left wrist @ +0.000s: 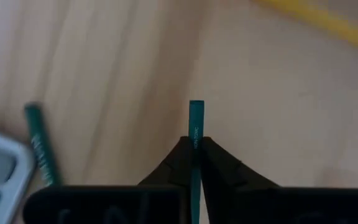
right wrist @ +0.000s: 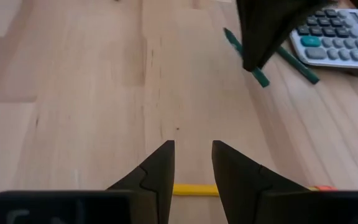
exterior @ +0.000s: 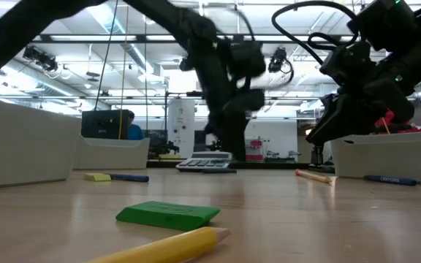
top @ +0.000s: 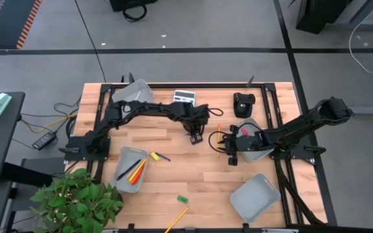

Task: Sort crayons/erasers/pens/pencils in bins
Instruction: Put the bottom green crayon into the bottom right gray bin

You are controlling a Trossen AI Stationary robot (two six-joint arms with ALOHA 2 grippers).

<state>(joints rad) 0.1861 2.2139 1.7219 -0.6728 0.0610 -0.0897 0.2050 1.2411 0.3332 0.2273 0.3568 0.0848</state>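
My left gripper (top: 195, 138) is over the table's middle, near the calculator (top: 185, 97), and is shut on a slim teal stick (left wrist: 196, 121). A second teal stick (left wrist: 39, 144) lies on the wood beside the calculator. My right gripper (right wrist: 193, 148) is open and empty, just above a yellow pencil (right wrist: 194, 190) on the table, beside the right bin (top: 256, 145). The near left bin (top: 131, 169) holds yellow and orange sticks. A green eraser (top: 182, 199) and a yellow pencil (top: 177, 220) lie near the front edge. My left gripper pinches the teal stick between its two fingers. One end of the stick (left wrist: 196, 109) sticks out past the fingertips. The right wrist view shows the stick (right wrist: 261, 78) reaching out on both sides of the fingers. I cannot tell whether it is clear of the table.
A black device (top: 243, 103) stands at the far right. An empty bin (top: 131, 90) is at the far left and another (top: 254, 197) at the near right. A dark pen (top: 161, 156) lies beside the near left bin. A yellow pencil (top: 217, 134) lies between the two grippers.
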